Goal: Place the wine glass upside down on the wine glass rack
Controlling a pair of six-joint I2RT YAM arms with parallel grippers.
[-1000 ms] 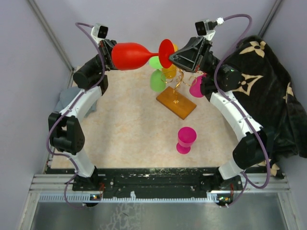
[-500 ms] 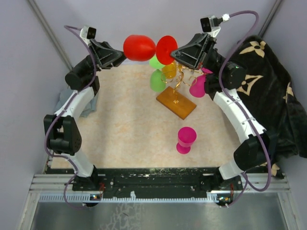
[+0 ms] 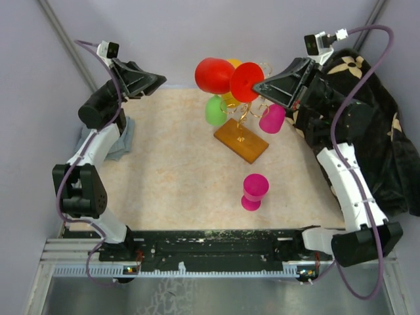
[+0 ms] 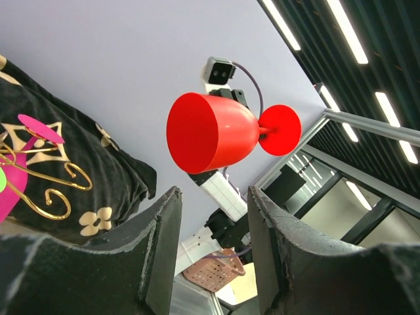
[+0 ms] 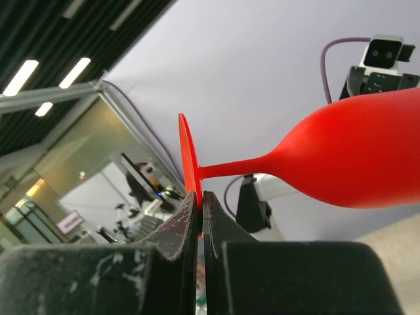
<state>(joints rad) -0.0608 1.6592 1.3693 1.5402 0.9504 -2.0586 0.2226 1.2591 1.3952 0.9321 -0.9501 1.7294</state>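
Wine glasses, five that I can count: one red glass (image 3: 213, 75), one green glass (image 3: 215, 110), one yellow glass (image 3: 231, 98), and two magenta, a hung magenta glass (image 3: 271, 119) and a standing magenta glass (image 3: 254, 191). The red may hide more. One wine glass rack (image 3: 241, 141). Two cloths: black patterned blanket (image 3: 367, 111), grey rag (image 3: 121, 134). Two grippers of mine: left gripper (image 3: 159, 80), right gripper (image 3: 256, 85).
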